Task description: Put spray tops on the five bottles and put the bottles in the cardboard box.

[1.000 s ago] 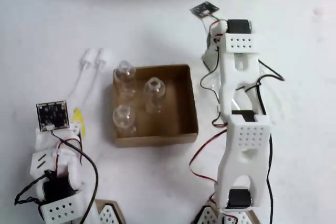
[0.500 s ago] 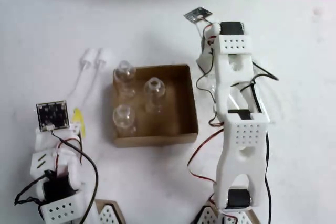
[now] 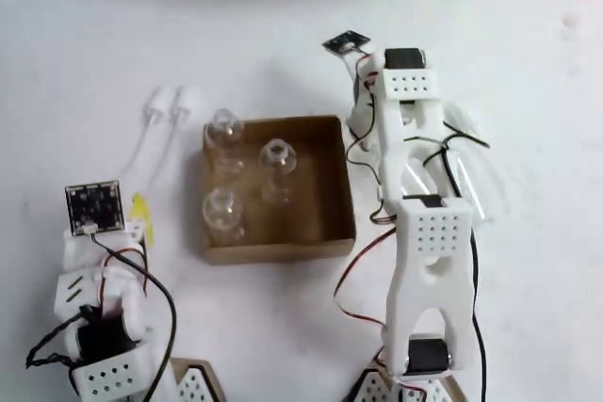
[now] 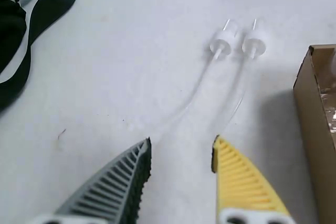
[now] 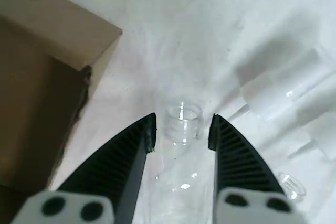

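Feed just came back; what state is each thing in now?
cardboard box: open, three bottles standing inside.
spray tops: four loose on the table, fitted to nothing.
left gripper: open, empty.
right gripper: open.
bottle: no top, between the right gripper's fingers, ungripped.

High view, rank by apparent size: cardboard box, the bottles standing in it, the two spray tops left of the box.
1. cardboard box: clearly largest.
2. bottles: the three look about alike, so no ranking among them.
3. spray tops: smallest, and the two look alike.
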Motion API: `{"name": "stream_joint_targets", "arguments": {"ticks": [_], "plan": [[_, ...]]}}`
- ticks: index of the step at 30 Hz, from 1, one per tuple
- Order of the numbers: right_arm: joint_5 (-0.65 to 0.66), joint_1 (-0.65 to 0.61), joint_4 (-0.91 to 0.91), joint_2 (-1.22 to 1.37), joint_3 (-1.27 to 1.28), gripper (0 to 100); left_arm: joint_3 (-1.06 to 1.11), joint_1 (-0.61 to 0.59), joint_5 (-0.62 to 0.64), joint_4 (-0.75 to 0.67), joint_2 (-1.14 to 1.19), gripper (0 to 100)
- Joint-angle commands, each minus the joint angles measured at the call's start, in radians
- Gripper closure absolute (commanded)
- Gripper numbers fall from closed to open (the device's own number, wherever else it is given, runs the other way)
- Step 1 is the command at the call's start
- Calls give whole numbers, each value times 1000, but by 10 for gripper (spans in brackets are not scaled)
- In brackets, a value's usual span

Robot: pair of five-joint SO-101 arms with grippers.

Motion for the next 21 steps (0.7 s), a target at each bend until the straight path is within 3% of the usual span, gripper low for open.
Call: {"name": "stream_joint_targets", "arguments": {"ticks": [1,6,12,21], "plan": [[9,4,-7,-12,-35,854,2,-5,-11,0,-8,819],[9,4,-10,-10,-29,856,2,-5,-11,0,-8,819],[9,4,-7,-19,-37,988,2,-5,-11,0,-8,819],[9,25,116,-119,-147,983,2,-5,-11,0,-8,819]]}}
